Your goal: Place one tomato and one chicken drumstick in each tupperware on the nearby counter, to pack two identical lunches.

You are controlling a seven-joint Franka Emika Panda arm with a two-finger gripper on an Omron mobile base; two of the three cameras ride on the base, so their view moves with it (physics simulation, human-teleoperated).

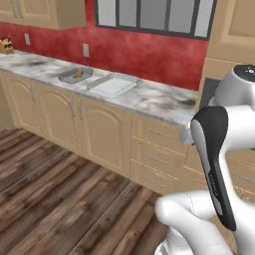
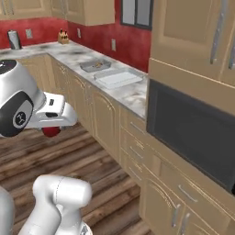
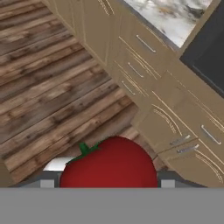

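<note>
Presently the round red tomato with a green stalk (image 3: 109, 162) sits between the two dark fingers (image 3: 47, 183) of the gripper (image 3: 107, 183), which stand fairly wide and closed on its sides; in the right base view the same fruit shows as a red bulge under the white hand. The load is carried in the air over the dark wood-plank floor (image 1: 55, 184), well apart from the counter.

Two containers rest on the long white-grey marble counter (image 1: 149, 97), around its middle stretch: a shallow grey tray-like tupperware (image 1: 75, 75) holding a brownish piece, probably a drumstick, and just beside it a white rectangular tupperware (image 1: 112, 85) whose contents cannot be made out.

Risks, as judged:
- The tomato is smooth and round; a slack grip or an abrupt swing could let it slip and drop to the floor, where it would roll.
- The approach runs along the light tan cabinet fronts (image 1: 104, 134); a low carry could strike the counter edge.
- The containers lie near each other, so a release into the wrong one would spoil the pairing.

Arm pose: the upper link rises at the base and the forearm folds forward, with the hand held low and pointing down toward the floor.
</note>
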